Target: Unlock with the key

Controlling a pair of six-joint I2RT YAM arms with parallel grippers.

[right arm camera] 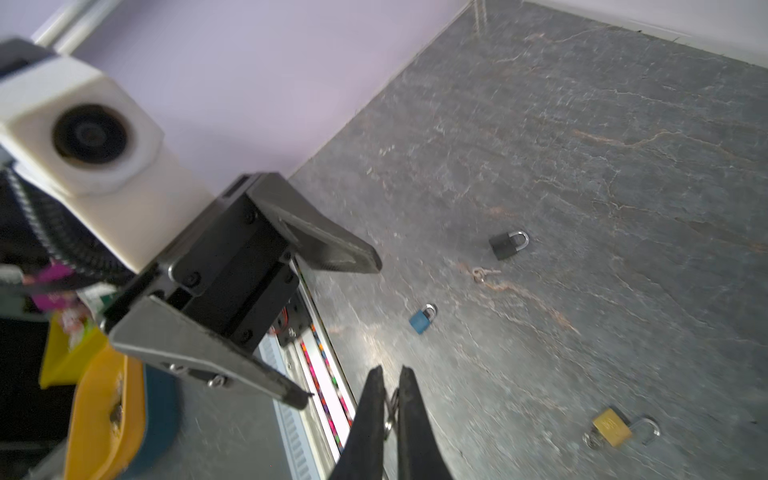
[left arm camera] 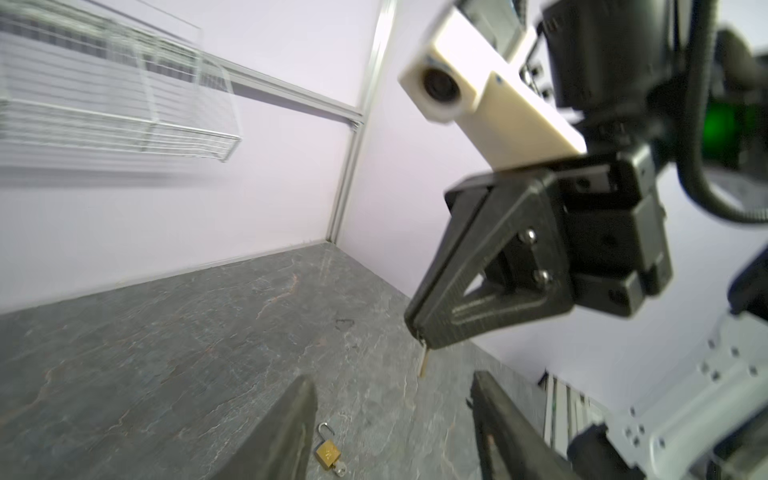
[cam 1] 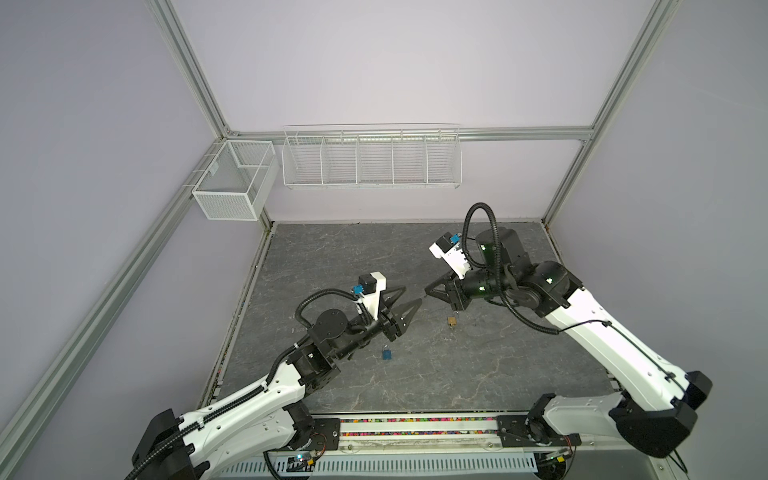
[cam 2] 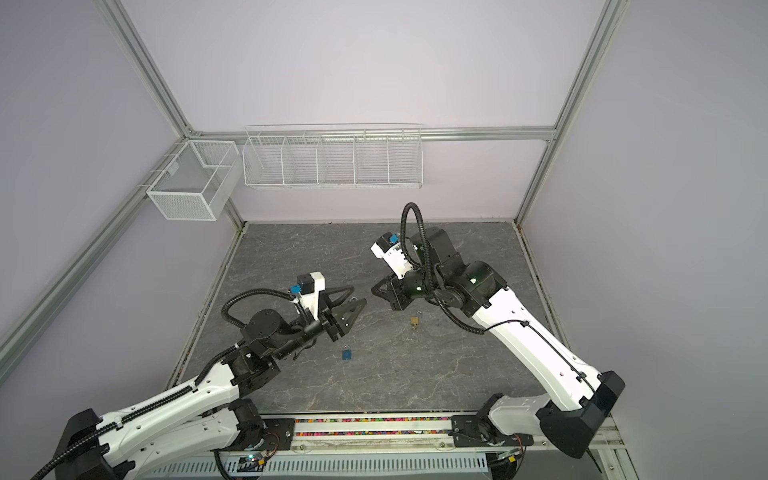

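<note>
Lavender walls and an aluminium frame close in the grey marbled tabletop (cam 1: 415,386). A wire basket (cam 1: 232,183) hangs on the left wall and a wire rack (cam 1: 372,160) on the back wall, well away from my work.

On the left, the left pincer (cam 1: 412,293) hovers above the tabletop with its jaws spread and nothing between them. Its tips point at the other arm, which would suit a mid-air handover. Below and near it the blue padlock (cam 1: 387,354) lies flat with its shackle closed. The black padlock (right arm camera: 507,244) and a loose key (right arm camera: 482,274) lie near each other. From above the left pincer covers most of them, so I rely on the right wrist view for those.

Further right, the right pincer (cam 1: 426,289) is pressed together on the key (left arm camera: 423,363). It grips the head end, so the blade sticks out past the tips, free to enter a keyhole. Under that arm lies the brass padlock (cam 1: 452,321) with its shackle swung open and, I think, its own keys in the base, though they are small.

I judge the held key is meant for the blue or the black padlock. The left pincer hangs over the black one and would be in the way. Both locks lie loose, so whichever I pick will need holding.
</note>
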